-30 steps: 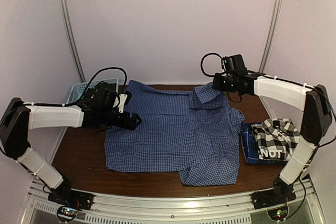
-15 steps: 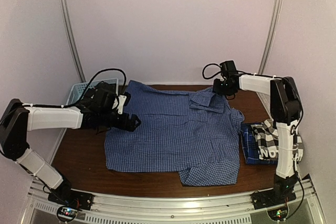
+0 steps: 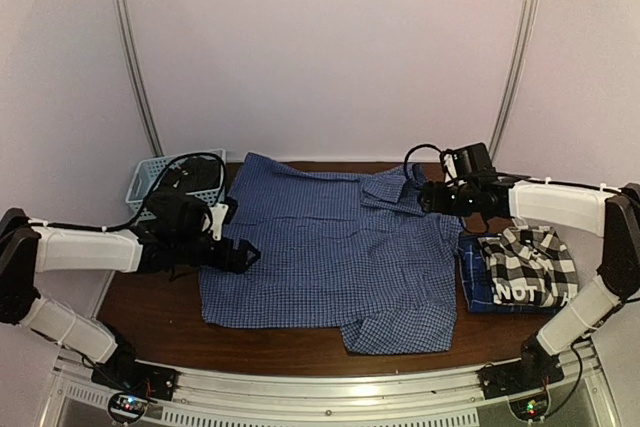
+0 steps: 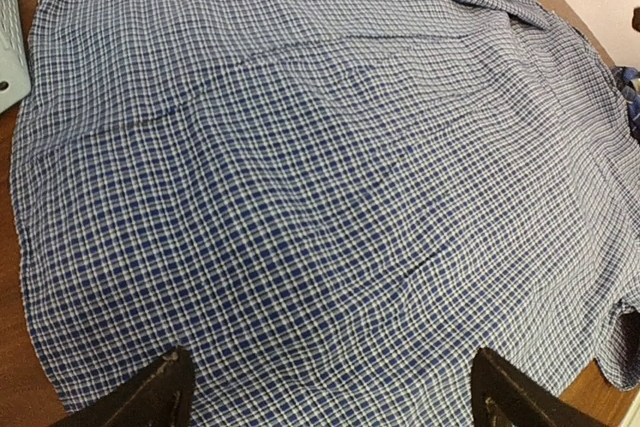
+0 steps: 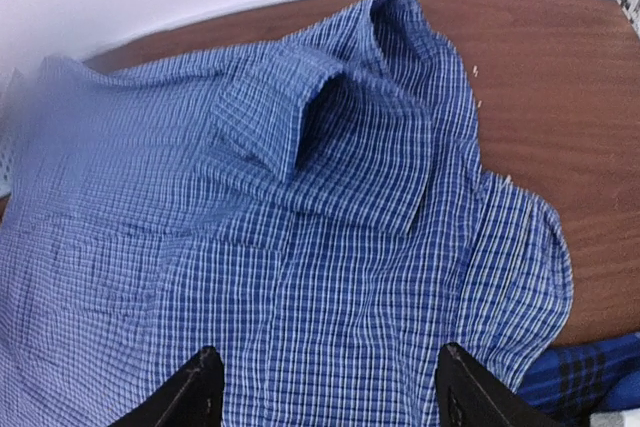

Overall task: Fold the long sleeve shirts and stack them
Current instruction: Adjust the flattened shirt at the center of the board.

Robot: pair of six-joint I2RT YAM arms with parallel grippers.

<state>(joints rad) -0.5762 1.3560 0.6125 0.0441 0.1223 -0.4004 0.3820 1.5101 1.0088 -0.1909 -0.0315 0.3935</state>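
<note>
The blue fine-check shirt (image 3: 330, 247) lies spread flat across the middle of the table, a folded-over sleeve at the back right. My left gripper (image 3: 243, 253) hovers open at the shirt's left edge; in the left wrist view its fingers (image 4: 150, 402) stand wide apart over the cloth (image 4: 320, 177). My right gripper (image 3: 426, 198) hangs open just right of the folded sleeve, holding nothing. At the right, the black-and-white plaid shirt (image 3: 527, 265) lies folded on the darker blue plaid shirt (image 3: 472, 275).
A light blue lattice basket (image 3: 150, 177) stands at the back left corner, its edge also in the left wrist view (image 4: 8, 57). Bare brown table (image 5: 560, 77) shows behind and right of the folded sleeve. White walls close in the back and sides.
My right gripper has opened, let go of the sleeve and moved nearer and slightly right; the folded sleeve now lies on the shirt. The left gripper has shifted slightly left and nearer.
</note>
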